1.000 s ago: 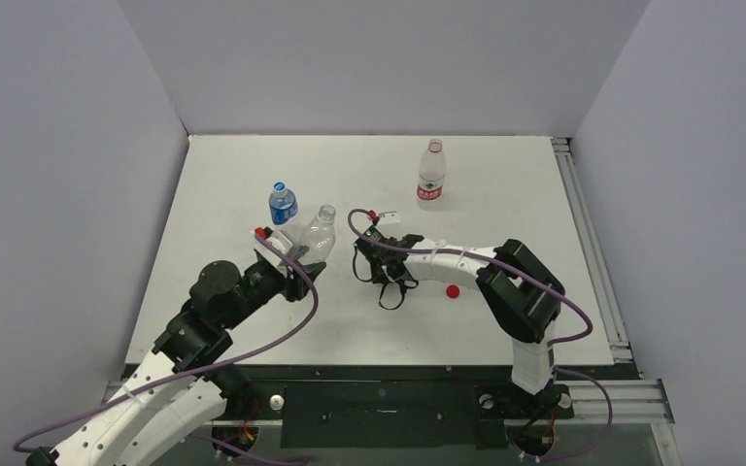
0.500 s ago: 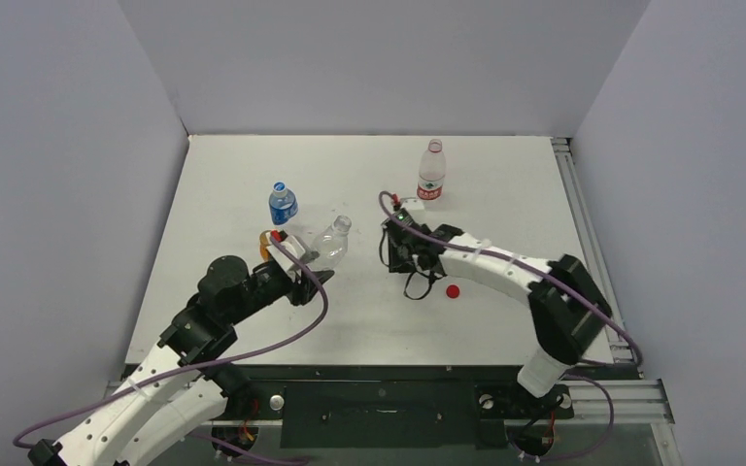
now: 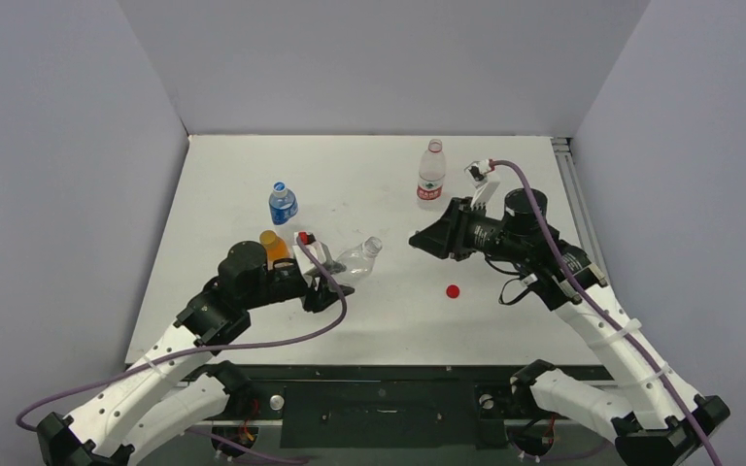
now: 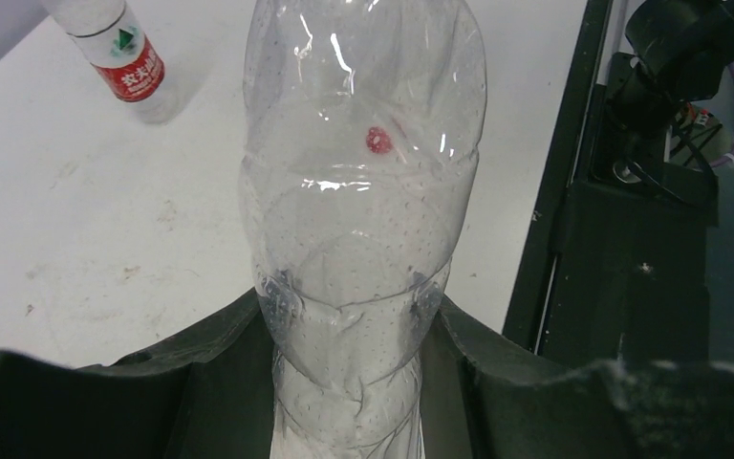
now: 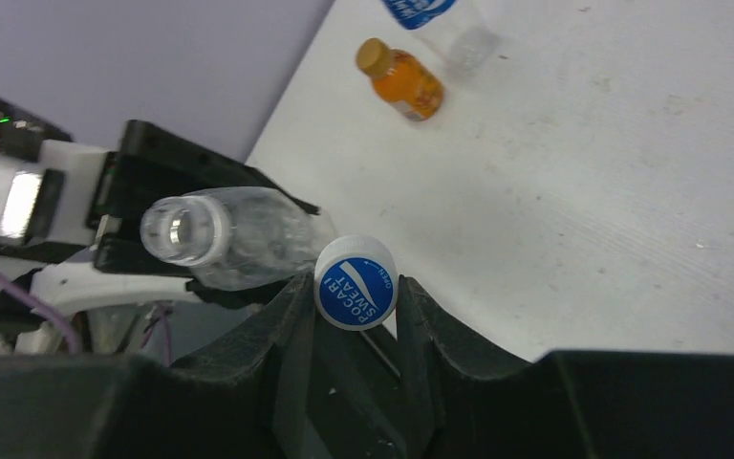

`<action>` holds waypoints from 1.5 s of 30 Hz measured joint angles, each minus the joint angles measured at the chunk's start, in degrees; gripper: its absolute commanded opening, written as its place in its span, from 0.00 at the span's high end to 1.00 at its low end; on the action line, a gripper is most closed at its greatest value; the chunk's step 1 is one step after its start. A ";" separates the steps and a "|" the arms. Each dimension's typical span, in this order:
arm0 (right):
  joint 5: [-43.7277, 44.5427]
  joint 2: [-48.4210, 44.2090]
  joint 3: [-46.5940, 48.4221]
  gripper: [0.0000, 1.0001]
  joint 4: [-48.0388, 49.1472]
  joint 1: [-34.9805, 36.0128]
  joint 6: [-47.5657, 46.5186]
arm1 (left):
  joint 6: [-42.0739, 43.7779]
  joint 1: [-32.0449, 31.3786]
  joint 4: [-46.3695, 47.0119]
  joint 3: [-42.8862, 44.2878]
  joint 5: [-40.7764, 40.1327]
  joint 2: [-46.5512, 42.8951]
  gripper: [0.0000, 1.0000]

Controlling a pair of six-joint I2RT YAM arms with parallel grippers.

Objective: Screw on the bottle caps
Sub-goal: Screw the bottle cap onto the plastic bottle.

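My left gripper [image 3: 328, 277] is shut on the lower body of a clear empty bottle [image 3: 357, 258], which lies tilted with its open mouth [image 5: 186, 229] toward the right arm. In the left wrist view the bottle [image 4: 363, 210] fills the space between the jaws. My right gripper [image 3: 420, 240] hovers right of that mouth, shut on a blue-and-white cap [image 5: 356, 282] whose printed top faces the camera. The cap and the mouth are apart. A red cap [image 3: 453, 290] lies loose on the table, also seen through the bottle as a red cap [image 4: 377, 140].
A blue-labelled bottle [image 3: 283, 204] with a cap on stands at the back left. A red-labelled bottle [image 3: 431, 173] stands at the back, close to the right arm. A small orange bottle [image 3: 274, 248] with a gold cap stands just beside the left wrist.
The right gripper shut on the blue-and-white cap at the table's middle, then rose and swung right with it. The left arm tipped the clear bottle further right, uncovering the orange bottle.
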 measured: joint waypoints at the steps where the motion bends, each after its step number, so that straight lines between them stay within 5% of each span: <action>1: -2.25 -0.72 0.00 1.00 0.61 -0.26 0.63 | 0.00 -0.22 -0.24 0.04 0.44 0.52 0.75; 13: -16.02 -2.08 -1.64 1.00 9.05 0.24 9.22 | 0.04 -3.37 -0.72 0.07 2.78 1.68 0.82; 24: -15.91 1.01 -0.98 1.00 8.72 5.22 8.48 | 0.96 -4.63 -1.66 0.20 2.54 3.26 1.00; 45: -6.08 4.24 8.26 1.00 -8.76 10.36 -4.13 | 1.90 -6.73 -7.19 3.21 0.87 6.49 1.00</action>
